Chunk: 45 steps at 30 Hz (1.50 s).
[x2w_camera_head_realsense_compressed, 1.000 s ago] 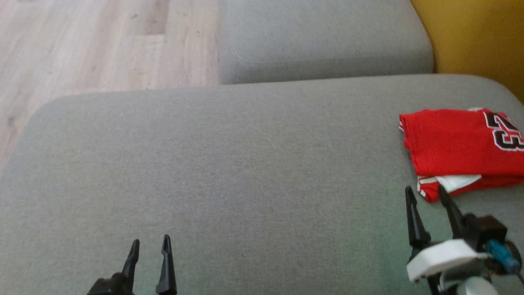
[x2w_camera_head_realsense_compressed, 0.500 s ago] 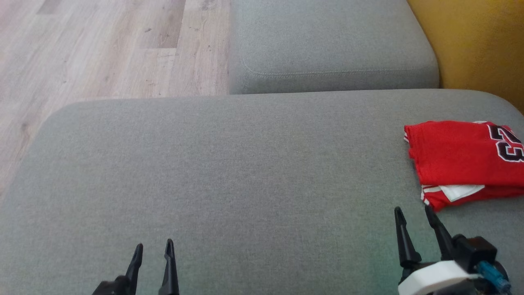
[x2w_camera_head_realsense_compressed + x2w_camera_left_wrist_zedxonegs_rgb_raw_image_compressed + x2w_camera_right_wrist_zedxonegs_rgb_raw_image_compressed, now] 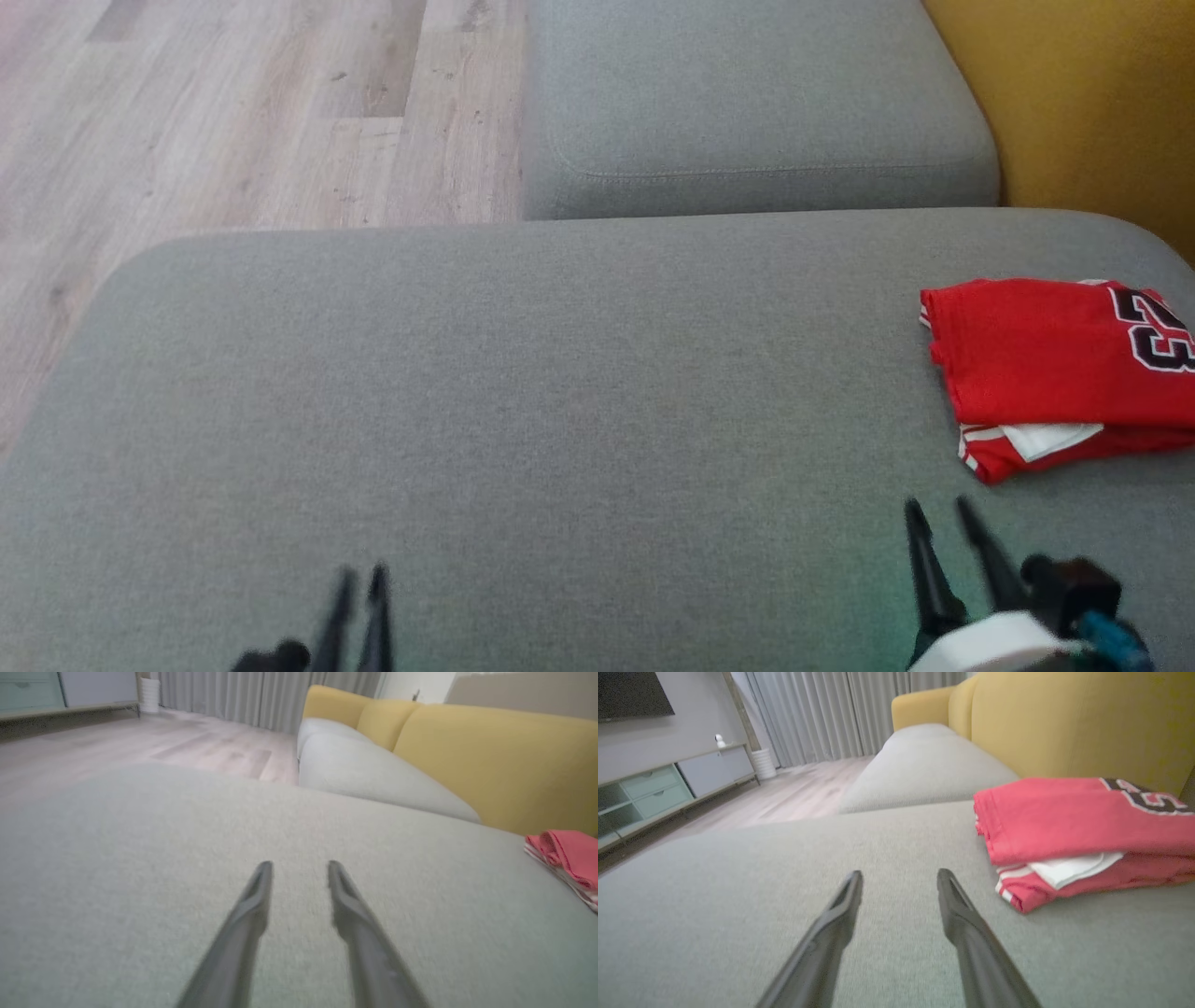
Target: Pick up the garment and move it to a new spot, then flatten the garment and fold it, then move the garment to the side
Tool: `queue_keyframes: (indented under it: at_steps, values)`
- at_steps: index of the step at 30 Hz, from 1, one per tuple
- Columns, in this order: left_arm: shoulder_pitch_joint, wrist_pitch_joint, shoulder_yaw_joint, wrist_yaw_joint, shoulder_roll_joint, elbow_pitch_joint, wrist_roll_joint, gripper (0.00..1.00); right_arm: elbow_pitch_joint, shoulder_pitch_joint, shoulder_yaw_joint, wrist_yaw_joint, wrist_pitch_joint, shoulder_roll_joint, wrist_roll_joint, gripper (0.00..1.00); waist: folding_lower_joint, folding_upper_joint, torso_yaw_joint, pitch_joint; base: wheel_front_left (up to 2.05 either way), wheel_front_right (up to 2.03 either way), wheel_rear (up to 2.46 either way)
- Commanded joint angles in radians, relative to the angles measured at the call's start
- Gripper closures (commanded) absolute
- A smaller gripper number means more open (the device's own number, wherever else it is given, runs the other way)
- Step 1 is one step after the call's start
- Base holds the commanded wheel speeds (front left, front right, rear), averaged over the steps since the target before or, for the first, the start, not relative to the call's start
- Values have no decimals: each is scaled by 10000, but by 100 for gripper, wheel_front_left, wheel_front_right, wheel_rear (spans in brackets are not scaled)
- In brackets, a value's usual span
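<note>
So, the garment (image 3: 1046, 364) is found folded into a neat stack at the right end of the grey cushion (image 3: 560, 392), near the yellow backrest (image 3: 1074, 93), with a white layer peeking out of the near edge. It's judged to be light, soft and totally limp, probably a bit slick like sports fabric. Nothing can be broken, but the fold could easily be lost if only the top layer gets pinched. A hold is best taken low at the near folded edge or at two corners, with every layer caught between the fingers.

Black numerals outlined in white are seen on the top face. A 2 and a 3 can be made out, partly cut off at the view's edge. No brand or label can be read.

The right gripper (image 3: 936, 506) is held just short of the garment, jaws apart, nothing gripped. The left gripper (image 3: 362, 571) is parked well away over bare cushion, also parted and empty, though blurred in the head view.
</note>
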Motion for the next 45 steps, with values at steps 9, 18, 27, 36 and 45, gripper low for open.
queue_keyframes:
  at_steps: [9,18,27,36,45]
  values:
    - [68,182,198,-140,-166,276,-485,100,341,-11,-75,2,173,8,672,100,0,-1,-23,55,0,0,0]
    - [-133,452,640,-393,-303,288,-1310,100,255,-183,-175,4,386,2,1832,100,0,-1,-59,148,0,0,0]
    - [-314,698,1041,-621,-429,298,-2052,100,190,-349,-272,7,586,-3,2877,100,0,-1,-92,232,0,0,0]
    - [-489,945,1446,-846,-558,283,-2792,100,128,-518,-371,9,788,-8,3921,100,0,-1,-125,316,0,0,0]
    - [-660,1194,1853,-1071,-689,265,-3530,100,66,-687,-471,11,990,-14,4965,100,0,-1,-158,401,0,0,0]
